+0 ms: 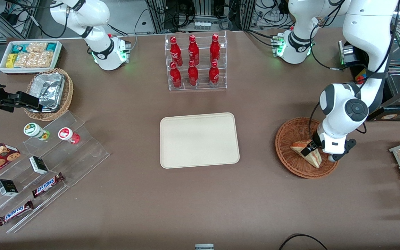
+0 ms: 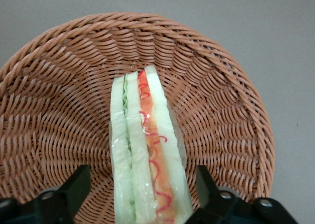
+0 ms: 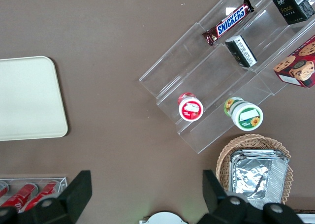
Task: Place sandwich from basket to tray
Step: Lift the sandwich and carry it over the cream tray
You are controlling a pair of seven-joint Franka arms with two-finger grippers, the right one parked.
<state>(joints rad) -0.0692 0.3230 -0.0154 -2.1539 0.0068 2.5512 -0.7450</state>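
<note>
Gripper [image 2: 142, 194] lowered into the basket [image 1: 286, 139], fingers [image 2: 74, 187] spread wide astride the sandwich [image 2: 145, 155], clear of both faces, positioned for a grasp. Wrist view reveals the gaps; front view shows the tray [image 1: 199, 139] beside the basket, toward the parked arm.
</note>
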